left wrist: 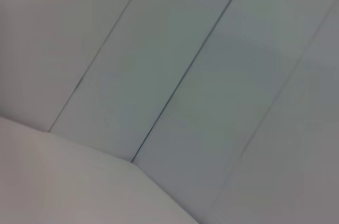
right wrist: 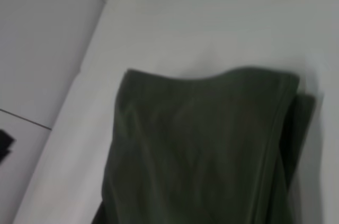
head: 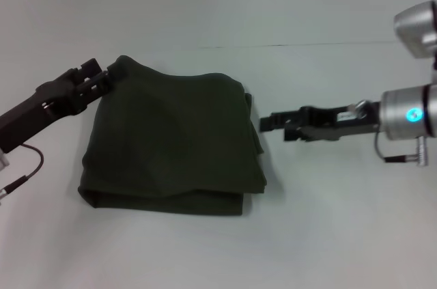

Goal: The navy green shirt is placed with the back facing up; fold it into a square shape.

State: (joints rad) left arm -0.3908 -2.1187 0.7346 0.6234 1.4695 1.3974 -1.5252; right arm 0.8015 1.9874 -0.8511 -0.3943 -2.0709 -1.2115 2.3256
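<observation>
left gripper [head: 102, 78]: raised over the far left corner of the navy green shirt [head: 171, 142], not touching it. right gripper [head: 268, 123]: just beside the shirt's right edge, grasping nothing, parted. shirt: on white table [head: 328, 221], already a near-square bundle; only tidying left.

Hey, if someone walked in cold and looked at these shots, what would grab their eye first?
The navy green shirt, already folded into a rough square, lies mid-table. The left tool is raised over its far left corner, while the right tool hovers just off its right edge.
</observation>
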